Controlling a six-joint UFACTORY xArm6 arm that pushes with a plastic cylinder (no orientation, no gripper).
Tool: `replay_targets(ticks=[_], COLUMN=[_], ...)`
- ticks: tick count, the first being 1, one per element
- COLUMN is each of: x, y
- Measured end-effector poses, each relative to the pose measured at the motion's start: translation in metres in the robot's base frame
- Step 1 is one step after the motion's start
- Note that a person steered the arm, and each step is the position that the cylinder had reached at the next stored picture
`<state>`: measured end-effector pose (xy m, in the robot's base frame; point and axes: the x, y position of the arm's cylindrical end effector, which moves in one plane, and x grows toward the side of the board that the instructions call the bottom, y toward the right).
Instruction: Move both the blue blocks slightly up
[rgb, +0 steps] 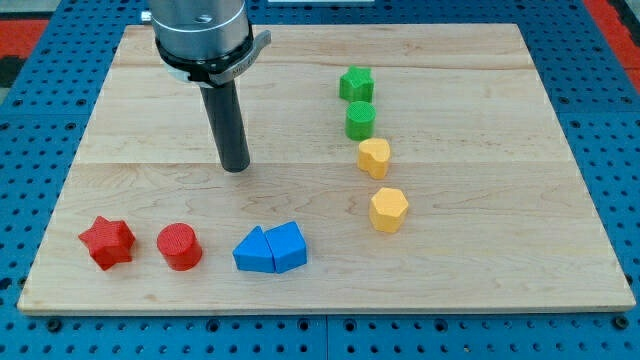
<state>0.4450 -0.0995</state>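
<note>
Two blue blocks lie touching near the board's bottom middle: a blue triangle-like block (252, 251) on the left and a blue angular block (287, 246) on the right. My tip (235, 168) rests on the board above them and slightly to the left, well apart from both.
A red star block (107, 242) and a red cylinder (179, 246) sit at the bottom left. On the right, from top down, stand a green star block (356, 84), a green cylinder (360, 120), a yellow heart-like block (374, 157) and a yellow hexagon (388, 210). The wooden board (500, 290) lies on a blue pegboard.
</note>
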Motion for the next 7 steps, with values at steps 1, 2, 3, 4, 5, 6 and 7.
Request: replay_targets(ticks=[1,2,3,4,5,6,7], x=[0.000,0.019,0.041,0.050,0.077,0.099,0.150], y=[-0.002,-0.011,0.038,0.068,0.073,0.150,0.146])
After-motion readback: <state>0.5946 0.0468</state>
